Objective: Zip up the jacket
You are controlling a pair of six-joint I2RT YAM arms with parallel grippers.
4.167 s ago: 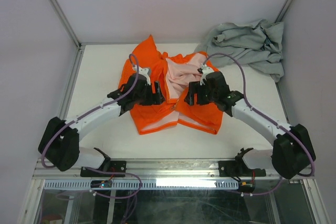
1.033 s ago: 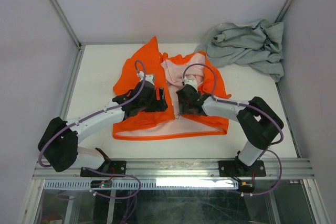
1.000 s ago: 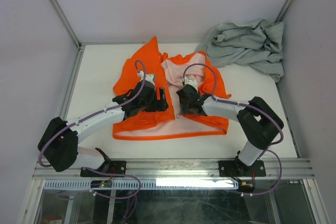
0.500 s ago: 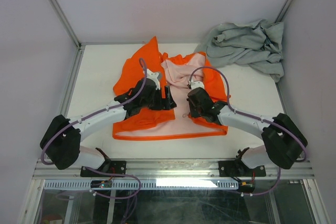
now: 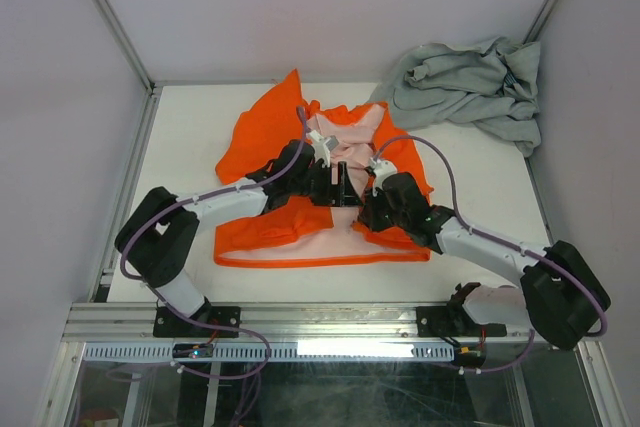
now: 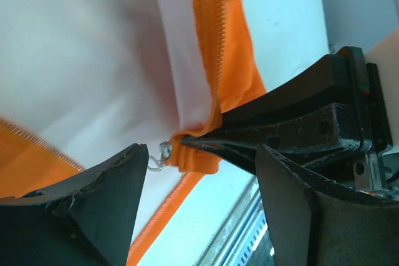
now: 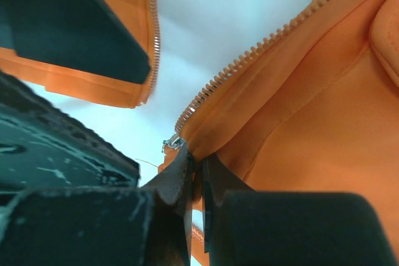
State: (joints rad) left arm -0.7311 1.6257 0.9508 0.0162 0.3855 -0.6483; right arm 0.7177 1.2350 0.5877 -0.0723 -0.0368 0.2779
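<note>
- Right tool (image 7: 194,167): fingers pressed together, pinching the bottom corner of the jacket (image 5: 265,232) front edge, right beside the lower end of its zipper (image 7: 249,60)
- Left tool (image 6: 199,175): fingers spread, one on each side of that same jacket corner; whether either finger touches the fabric cannot be told
- Slider (image 7: 171,142): small metal piece at the foot of the jacket's right-hand row of teeth, just beside the right tool's tips
- Zipper: undone, its two rows of teeth lying apart on the jacket front
- Lining (image 5: 335,237): pale pink, exposed between the jacket's parted front edges
- Jacket: bright orange, spread open on the surface (image 5: 190,137), both tools over its middle
- Grey garment (image 5: 470,82): crumpled, beyond the jacket's far right side, apart from it
</note>
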